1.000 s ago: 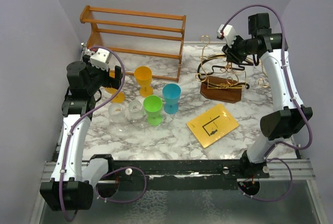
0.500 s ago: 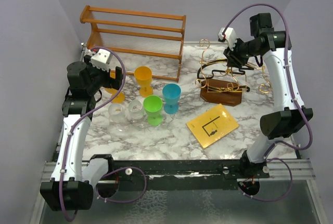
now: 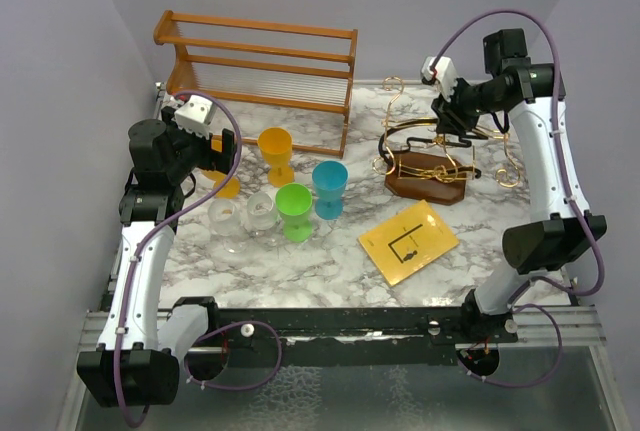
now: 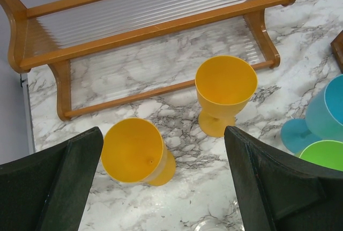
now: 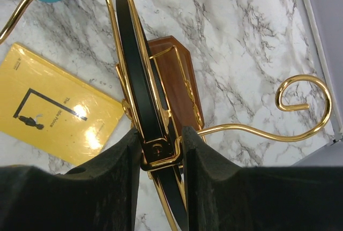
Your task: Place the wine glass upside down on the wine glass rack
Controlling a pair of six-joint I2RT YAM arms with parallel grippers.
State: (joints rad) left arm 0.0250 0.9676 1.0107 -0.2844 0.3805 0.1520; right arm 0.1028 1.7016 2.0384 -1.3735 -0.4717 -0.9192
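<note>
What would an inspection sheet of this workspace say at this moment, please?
Surface: marble-patterned table, nothing spilled seen.
Job's things: wine glass rack upright on its base; two clear glasses on the table, none hung.
Clutter: orange goblets, green goblet, blue goblet; yellow book; wooden shelf.
Grippers: left gripper open above the orange goblets; right gripper shut on the rack's hoop.
Cables: purple cables along both arms.
Surroundings: plain walls; nothing else seen.

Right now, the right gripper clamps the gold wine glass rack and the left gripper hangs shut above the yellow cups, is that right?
No: the left gripper is open, not shut; the left wrist view shows its fingers spread wide above the yellow cups. The right gripper does clamp the wine glass rack.
</note>
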